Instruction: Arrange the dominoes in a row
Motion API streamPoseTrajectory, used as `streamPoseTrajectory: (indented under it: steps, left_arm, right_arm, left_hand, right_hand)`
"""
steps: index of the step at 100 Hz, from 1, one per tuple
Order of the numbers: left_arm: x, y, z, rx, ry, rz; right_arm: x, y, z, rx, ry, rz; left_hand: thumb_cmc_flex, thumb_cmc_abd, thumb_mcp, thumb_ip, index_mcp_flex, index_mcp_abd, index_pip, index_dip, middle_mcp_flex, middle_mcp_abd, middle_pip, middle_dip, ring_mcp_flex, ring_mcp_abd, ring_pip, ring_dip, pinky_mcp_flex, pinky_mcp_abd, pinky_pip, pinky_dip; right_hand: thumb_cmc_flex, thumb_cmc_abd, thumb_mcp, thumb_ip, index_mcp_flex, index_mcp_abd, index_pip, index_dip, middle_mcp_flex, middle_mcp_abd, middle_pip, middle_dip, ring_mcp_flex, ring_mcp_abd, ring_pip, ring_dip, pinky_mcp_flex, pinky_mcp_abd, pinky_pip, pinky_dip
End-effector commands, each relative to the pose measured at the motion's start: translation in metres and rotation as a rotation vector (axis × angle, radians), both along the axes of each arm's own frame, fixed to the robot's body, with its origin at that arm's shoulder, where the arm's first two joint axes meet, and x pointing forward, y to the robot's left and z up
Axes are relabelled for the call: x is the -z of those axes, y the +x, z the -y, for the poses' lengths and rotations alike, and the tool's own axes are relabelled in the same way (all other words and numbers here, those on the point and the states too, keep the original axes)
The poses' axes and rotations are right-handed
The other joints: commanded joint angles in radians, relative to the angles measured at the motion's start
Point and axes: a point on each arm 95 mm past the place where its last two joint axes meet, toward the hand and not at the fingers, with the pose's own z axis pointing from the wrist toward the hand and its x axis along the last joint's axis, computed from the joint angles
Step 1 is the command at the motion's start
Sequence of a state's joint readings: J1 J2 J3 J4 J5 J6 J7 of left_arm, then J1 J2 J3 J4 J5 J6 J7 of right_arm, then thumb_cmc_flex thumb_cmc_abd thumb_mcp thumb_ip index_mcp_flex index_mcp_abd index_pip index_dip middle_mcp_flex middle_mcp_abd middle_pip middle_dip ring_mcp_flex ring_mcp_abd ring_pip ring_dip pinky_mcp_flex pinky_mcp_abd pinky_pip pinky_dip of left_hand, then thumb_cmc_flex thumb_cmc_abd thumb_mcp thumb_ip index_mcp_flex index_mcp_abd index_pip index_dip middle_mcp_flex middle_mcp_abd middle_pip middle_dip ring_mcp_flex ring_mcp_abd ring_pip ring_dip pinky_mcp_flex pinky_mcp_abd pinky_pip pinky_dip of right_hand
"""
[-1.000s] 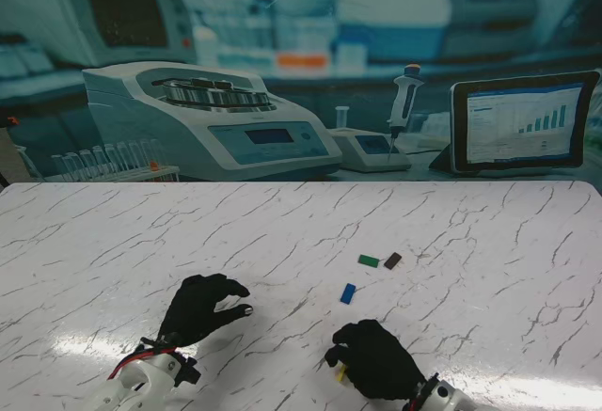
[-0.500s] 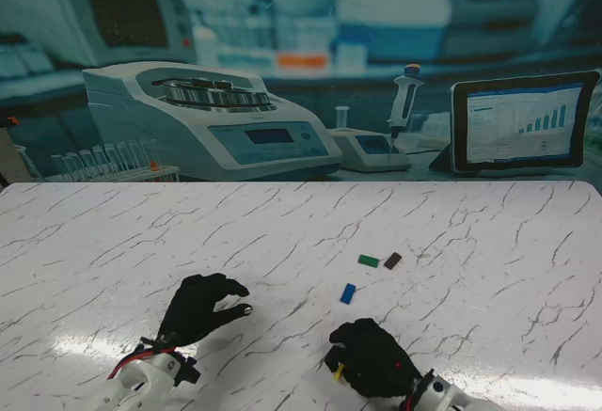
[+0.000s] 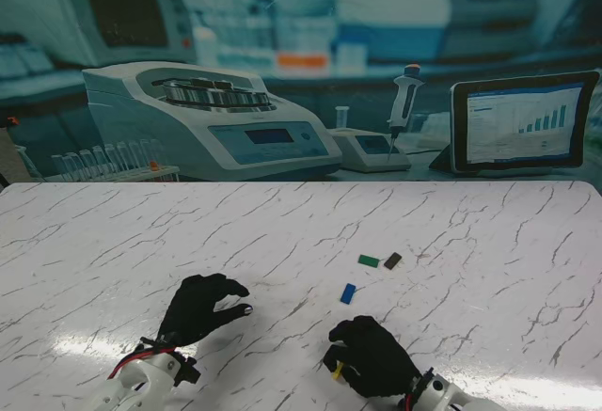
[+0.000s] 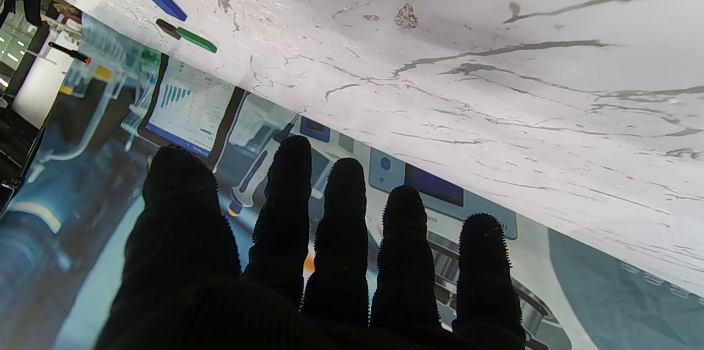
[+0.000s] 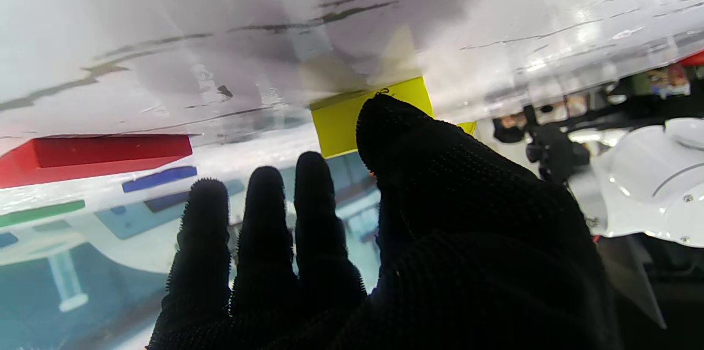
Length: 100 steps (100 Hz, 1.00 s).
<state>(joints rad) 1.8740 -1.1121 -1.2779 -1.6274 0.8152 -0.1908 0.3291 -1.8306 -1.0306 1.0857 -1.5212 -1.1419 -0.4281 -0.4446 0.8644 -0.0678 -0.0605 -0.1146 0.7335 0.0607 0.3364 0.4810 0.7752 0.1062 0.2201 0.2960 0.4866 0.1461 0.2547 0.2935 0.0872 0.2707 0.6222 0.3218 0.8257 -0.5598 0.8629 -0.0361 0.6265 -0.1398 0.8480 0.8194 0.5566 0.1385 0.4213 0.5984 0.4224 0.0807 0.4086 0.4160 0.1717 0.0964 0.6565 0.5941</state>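
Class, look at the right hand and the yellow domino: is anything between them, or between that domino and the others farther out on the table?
Nothing separates them: the right hand is at the yellow domino. A red domino lies toward the others.

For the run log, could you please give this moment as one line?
right hand: on yellow domino | left hand: open, idle | green, brown, blue dominoes: unaligned
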Motion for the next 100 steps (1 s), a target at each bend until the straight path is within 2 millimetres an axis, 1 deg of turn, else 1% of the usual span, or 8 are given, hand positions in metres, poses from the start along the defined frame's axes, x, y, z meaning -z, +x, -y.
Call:
streamPoseTrajectory:
  steps: [1,23,37,51,61,69,72,100]
  left_arm:
    - [0.0022,-0.0027,0.0042,0.028,-0.019,-0.010]
    - [0.0027,-0.0026,0.0043,0.028,-0.022,-0.008]
    - [0.0029,-0.0024,0.0041,0.028,-0.023,-0.008]
    - [0.0031,-0.0022,0.0040,0.028,-0.024,-0.009]
    - [0.0031,-0.0023,0.0038,0.027,-0.025,-0.009]
    - [0.0032,-0.0022,0.0037,0.026,-0.027,-0.007]
    - [0.0032,-0.0022,0.0037,0.026,-0.028,-0.006]
    - [0.0035,-0.0016,0.0038,0.027,-0.030,-0.008]
  right_arm:
    - [0.0027,-0.0051,-0.0035,-0.002,0.013,-0.011]
    - [0.0035,-0.0041,-0.0042,-0.019,-0.002,-0.034]
    - [0.0058,-0.0038,-0.0048,-0.030,-0.005,-0.052]
    - [0.0072,-0.0038,-0.0054,-0.033,-0.004,-0.054]
    - [0.0079,-0.0040,-0.0060,-0.032,0.002,-0.051]
    - [0.0086,-0.0040,-0.0062,-0.028,0.005,-0.053]
    - [0.0087,-0.0039,-0.0062,-0.027,0.005,-0.052]
    - [0.0065,-0.0046,-0.0069,-0.009,0.014,-0.025]
  left_hand:
    - [-0.004,0.028,0.000,0.020,0.010,0.001,0.002,0.004,0.012,-0.002,0.005,0.014,0.021,-0.011,0.016,0.014,-0.008,0.011,0.020,0.014]
    - [-0.010,0.030,0.000,0.021,0.007,0.005,-0.003,0.003,0.010,0.002,0.005,0.015,0.022,-0.007,0.016,0.016,-0.009,0.014,0.021,0.014]
    - [-0.011,0.032,0.001,0.021,0.007,0.006,-0.007,0.003,0.008,0.004,0.004,0.015,0.020,-0.004,0.015,0.017,-0.010,0.013,0.021,0.014]
    - [-0.013,0.033,0.000,0.021,0.008,0.006,-0.009,0.003,0.006,0.009,0.003,0.015,0.018,-0.003,0.014,0.018,-0.011,0.014,0.021,0.014]
    - [-0.015,0.034,0.000,0.021,0.009,0.008,-0.010,0.004,0.006,0.012,0.002,0.015,0.018,-0.001,0.014,0.018,-0.011,0.014,0.021,0.014]
    - [-0.018,0.035,0.000,0.021,0.009,0.008,-0.010,0.005,0.006,0.012,0.003,0.016,0.020,-0.002,0.015,0.019,-0.010,0.015,0.021,0.014]
    - [-0.019,0.035,0.000,0.021,0.011,0.008,-0.009,0.005,0.007,0.011,0.003,0.016,0.020,-0.001,0.015,0.019,-0.010,0.015,0.021,0.014]
    - [-0.023,0.035,0.000,0.021,0.014,0.010,-0.008,0.008,0.009,0.015,0.005,0.016,0.021,0.000,0.015,0.021,-0.009,0.014,0.022,0.014]
  right_hand:
    - [-0.007,-0.029,0.035,0.024,0.031,-0.024,0.017,0.020,-0.040,-0.011,0.015,0.018,-0.041,0.003,-0.022,0.016,-0.015,0.121,-0.017,0.011]
    - [-0.037,-0.055,0.093,0.020,0.052,-0.010,0.028,0.029,-0.039,-0.014,0.039,0.050,-0.039,0.006,-0.029,0.018,-0.011,0.127,-0.026,0.028]
    - [-0.068,-0.076,0.152,0.041,0.069,-0.002,0.032,0.047,-0.041,-0.018,0.054,0.071,-0.039,0.007,-0.031,0.019,-0.010,0.130,-0.029,0.037]
    - [-0.097,-0.082,0.196,0.091,0.080,0.040,0.041,0.073,-0.047,-0.016,0.078,0.101,-0.039,0.009,-0.032,0.021,-0.010,0.134,-0.033,0.045]
    - [-0.108,-0.022,0.163,0.195,0.060,0.172,0.078,0.113,-0.056,-0.005,0.118,0.152,-0.041,0.015,-0.024,0.029,-0.009,0.135,-0.035,0.053]
    - [-0.112,0.002,0.145,0.220,0.056,0.206,0.086,0.125,-0.056,-0.006,0.128,0.162,-0.041,0.015,-0.019,0.031,-0.007,0.133,-0.034,0.054]
    - [-0.113,0.009,0.129,0.248,0.055,0.208,0.086,0.131,-0.057,-0.007,0.135,0.168,-0.041,0.015,-0.015,0.033,-0.007,0.133,-0.033,0.055]
    - [-0.110,0.036,0.066,0.258,0.044,0.183,0.068,0.125,-0.055,-0.005,0.134,0.162,-0.038,0.019,-0.010,0.033,-0.013,0.130,-0.036,0.052]
